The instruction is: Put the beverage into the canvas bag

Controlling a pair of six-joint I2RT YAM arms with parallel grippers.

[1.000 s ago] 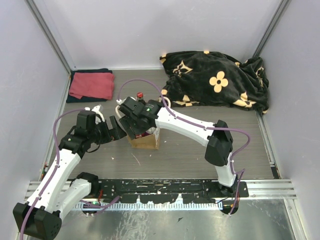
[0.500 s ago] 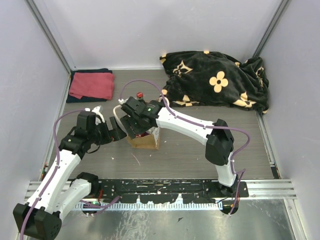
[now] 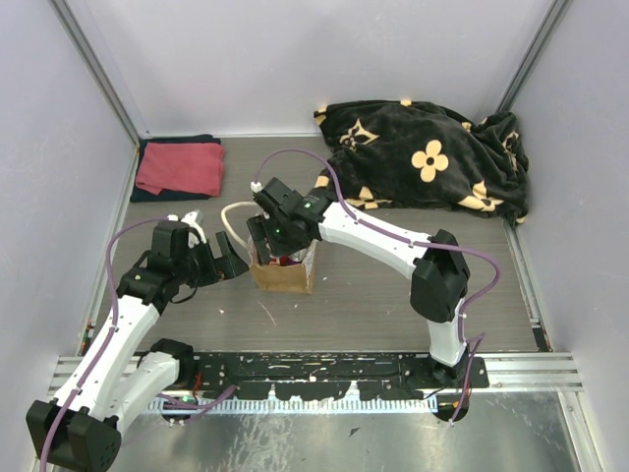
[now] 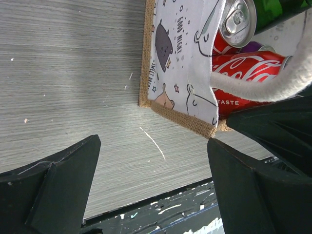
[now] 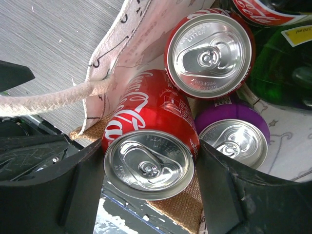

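The canvas bag [image 3: 287, 277] stands upright near the middle of the table [image 3: 364, 295]. The red cola can [image 5: 146, 122] lies tilted inside it, its top leaning over the burlap rim, beside 1 upright red can [image 5: 209, 53], 1 purple can [image 5: 236, 139] and a green bottle [image 5: 282, 68]. The right gripper [image 3: 278, 239] hangs over the bag's mouth with its 2 fingers close on either side of that can, though I cannot tell whether they press it; the left gripper [image 3: 226, 261] sits just left of the bag, jaws spread wide and holding nothing.
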